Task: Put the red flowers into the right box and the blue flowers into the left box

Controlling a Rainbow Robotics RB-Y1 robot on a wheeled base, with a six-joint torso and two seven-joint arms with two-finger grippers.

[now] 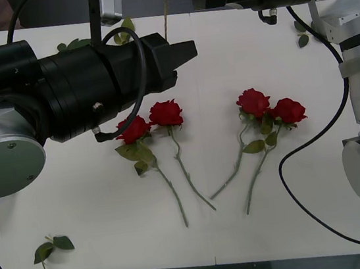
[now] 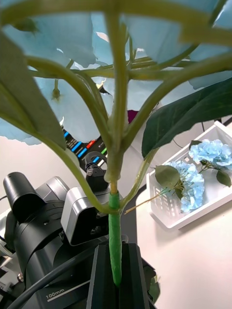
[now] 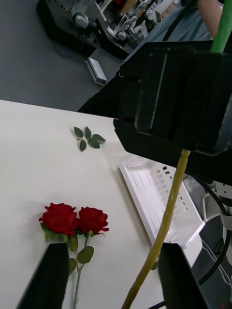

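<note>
Your right gripper (image 2: 115, 277) has its jaws clamped on the green stem of a blue hydrangea (image 2: 63, 38). The bloom and its big leaves stand straight up out of the jaws, clear of the desk (image 1: 96, 205). Your left gripper (image 3: 113, 251) has its jaws wide apart, and the yellowish lower end of that stem (image 3: 166, 217) runs down between them, touching neither finger as far as you can see. It reads as a handover about to happen, with the left jaws not yet closed. Beyond the right jaws sits the left box (image 2: 169, 219), with two blue hydrangeas (image 2: 208, 154) already lying in it, so the blue side looks well along, this bloom being the one in hand. The red side is not begun: all four red roses (image 1: 165, 112) lie on the desk in two pairs, stems trailing toward you. Past the left jaws a white tray, likely the right box (image 3: 159, 193), lies with nothing in the part you can see, and one pair of roses lies just beside the left finger. A loose leaf sprig (image 3: 88, 137) lies farther off. What's left, by this reckoning, is to close on the stem, box this hydrangea, then move the four roses.
</note>
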